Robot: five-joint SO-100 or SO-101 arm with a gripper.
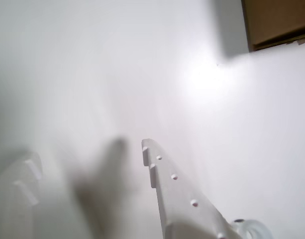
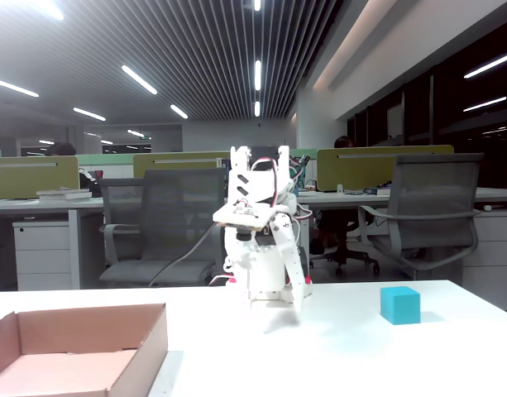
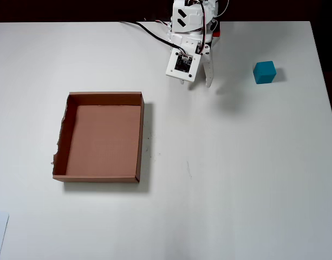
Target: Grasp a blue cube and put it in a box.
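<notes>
One blue cube (image 3: 264, 72), one box (image 3: 103, 175) and one white robot arm (image 3: 188, 38) are sitting on the single white table (image 3: 236, 162), while two office chairs (image 2: 432, 211) are standing behind it in the fixed view

A white bench (image 3: 236, 179) fills the overhead view, with a dark strip of floor along its far edge. In the fixed view, an open office lies behind it: two grey mesh chairs (image 2: 174, 227), white desks (image 2: 38, 207) with olive-green partition screens (image 2: 384, 168), a stack of papers (image 2: 64, 194), and long ceiling lights (image 2: 258, 74) on a slatted dark ceiling.
</notes>
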